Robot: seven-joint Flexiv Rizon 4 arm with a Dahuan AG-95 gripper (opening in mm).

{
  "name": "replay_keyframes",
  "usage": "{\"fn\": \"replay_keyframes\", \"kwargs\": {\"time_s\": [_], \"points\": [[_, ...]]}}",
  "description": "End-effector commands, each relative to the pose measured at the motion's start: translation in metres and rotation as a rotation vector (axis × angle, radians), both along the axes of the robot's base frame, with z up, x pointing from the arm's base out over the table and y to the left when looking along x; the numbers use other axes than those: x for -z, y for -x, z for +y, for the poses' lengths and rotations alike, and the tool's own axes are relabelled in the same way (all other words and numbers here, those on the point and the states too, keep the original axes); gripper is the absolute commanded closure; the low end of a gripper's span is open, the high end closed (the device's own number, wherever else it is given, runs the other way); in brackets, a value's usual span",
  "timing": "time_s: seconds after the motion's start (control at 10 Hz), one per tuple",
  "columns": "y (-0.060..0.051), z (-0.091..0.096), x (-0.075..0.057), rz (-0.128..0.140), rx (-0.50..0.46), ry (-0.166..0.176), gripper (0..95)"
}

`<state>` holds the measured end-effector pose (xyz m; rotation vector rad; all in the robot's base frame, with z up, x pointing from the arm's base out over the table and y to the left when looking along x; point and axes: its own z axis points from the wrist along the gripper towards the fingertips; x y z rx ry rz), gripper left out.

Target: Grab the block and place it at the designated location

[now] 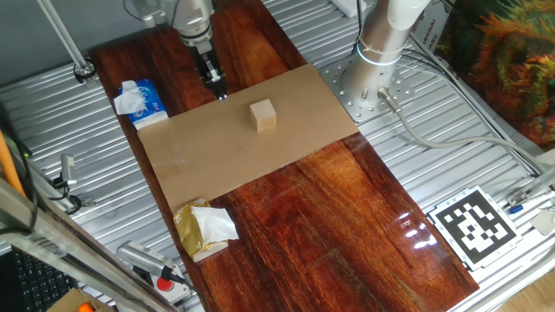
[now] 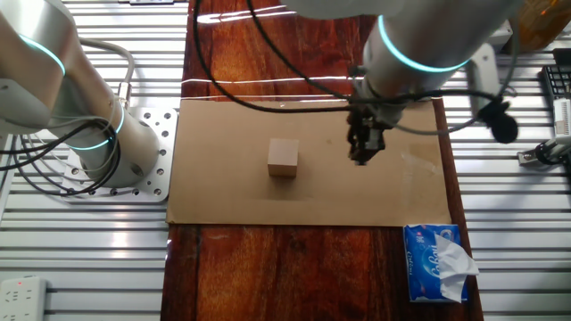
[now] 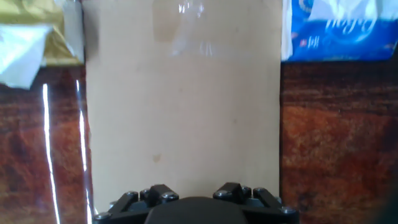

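- Dark red wood tabletop (image 1: 347,225) set on a ribbed metal bench; a big flat tan cardboard sheet (image 1: 199,156) lies across it, mid-frame in one fixed view.
- Left side of that view: blue-and-white tissue pack (image 1: 141,101) upper left, just off the cardboard edge; crumpled gold-and-white wrapper (image 1: 205,228) lower left, at the sheet's near corner.
- Upper middle: gripper (image 1: 218,89) hangs tip-down over the cardboard's far edge, carrying nothing. Fingers are apart, a little more than half open.
- Centre: the block (image 1: 263,114), 1 pale wooden cube, sits upright on the cardboard, apart from the gripper and untouched.
- Lower right: black-and-white square tag (image 1: 473,224) on the metal bench, well apart from everything.
- Other fixed view: block (image 2: 284,157) left of centre, gripper (image 2: 365,150) right of it at about the same height in frame, a clear gap between.
- Hand view: only bare cardboard (image 3: 186,124), wrapper upper left, tissue pack upper right; block not in frame.
- The black dot for the drop spot is not visible in any view; too small or hidden.
- Judged step: approach, before the grasp; nothing placed yet.
- Next move calls for: shift sideways until centred over the block, spread the fingers wider than the cube, line them with 2 opposite faces, descend, close.
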<state>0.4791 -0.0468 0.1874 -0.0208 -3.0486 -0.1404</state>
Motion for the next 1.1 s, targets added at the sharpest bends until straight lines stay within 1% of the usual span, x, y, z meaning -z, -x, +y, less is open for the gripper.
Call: {"fn": "replay_keyframes", "kwargs": {"time_s": [0.1,0.2,0.4,0.6,0.7,1.1], "points": [[-0.0006,0.0004,-0.0015,-0.002,0.003,0.004,57.0],[-0.0016,0.0007,-0.0020,-0.004,-0.002,0.009,95.0],[-0.0041,0.0016,-0.0035,-0.003,-0.007,0.038,95.0],[-0.0049,0.0021,-0.0039,-0.003,-0.004,0.047,95.0],[-0.0074,0.0035,-0.0046,-0.002,0.004,0.054,95.0],[-0.0085,0.0050,-0.0037,0.001,0.004,0.060,95.0]]}}
